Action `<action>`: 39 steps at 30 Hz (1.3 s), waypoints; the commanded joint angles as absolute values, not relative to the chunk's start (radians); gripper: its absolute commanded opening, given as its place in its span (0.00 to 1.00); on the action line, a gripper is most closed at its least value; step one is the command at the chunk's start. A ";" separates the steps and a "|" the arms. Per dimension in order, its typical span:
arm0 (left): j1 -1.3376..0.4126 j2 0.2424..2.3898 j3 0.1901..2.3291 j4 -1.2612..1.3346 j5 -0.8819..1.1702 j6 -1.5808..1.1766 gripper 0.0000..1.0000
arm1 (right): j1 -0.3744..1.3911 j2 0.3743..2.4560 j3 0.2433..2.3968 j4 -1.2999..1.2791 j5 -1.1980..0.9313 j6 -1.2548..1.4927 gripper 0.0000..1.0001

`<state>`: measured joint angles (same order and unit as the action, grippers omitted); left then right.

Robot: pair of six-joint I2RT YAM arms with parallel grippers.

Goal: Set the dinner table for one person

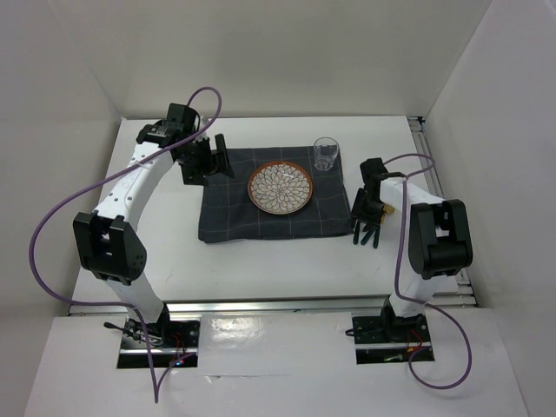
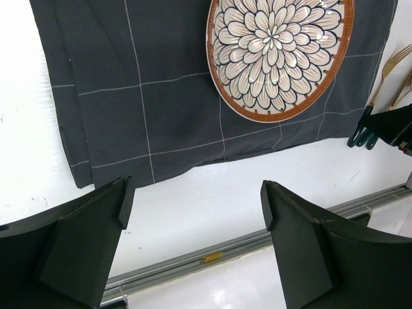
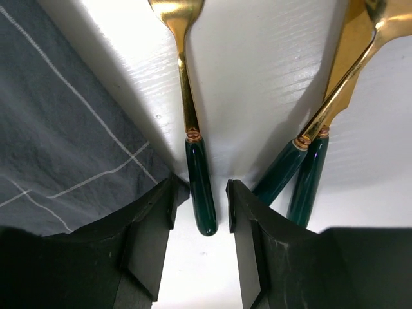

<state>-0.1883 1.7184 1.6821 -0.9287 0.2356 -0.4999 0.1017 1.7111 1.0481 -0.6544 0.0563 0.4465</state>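
Observation:
The white dinner table (image 1: 287, 269) carries a dark grey checked cloth (image 1: 226, 217) with a flower-patterned plate (image 1: 281, 188) on it and a clear glass (image 1: 326, 154) at the cloth's far right corner. Three gold utensils with dark green handles (image 1: 368, 233) lie right of the cloth. My right gripper (image 3: 199, 193) is open and low over them. The leftmost handle (image 3: 201, 193) lies between the jaws with a gap on each side; the other two handles (image 3: 302, 174) lie outside the right finger. My left gripper (image 2: 193, 199) is wide open and empty, above the cloth's far left corner (image 1: 207, 161).
The metal rail (image 1: 287, 304) runs along the table's near edge, also in the left wrist view (image 2: 225, 248). White walls enclose the table on the left, back and right. The plate (image 2: 280, 55), cloth (image 2: 129, 96) and utensils (image 2: 370, 125) show in the left wrist view.

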 commanded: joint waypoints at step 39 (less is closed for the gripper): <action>-0.193 1.684 1.744 -0.951 0.223 -0.482 0.97 | 0.198 1.711 1.388 -0.855 0.184 0.434 0.11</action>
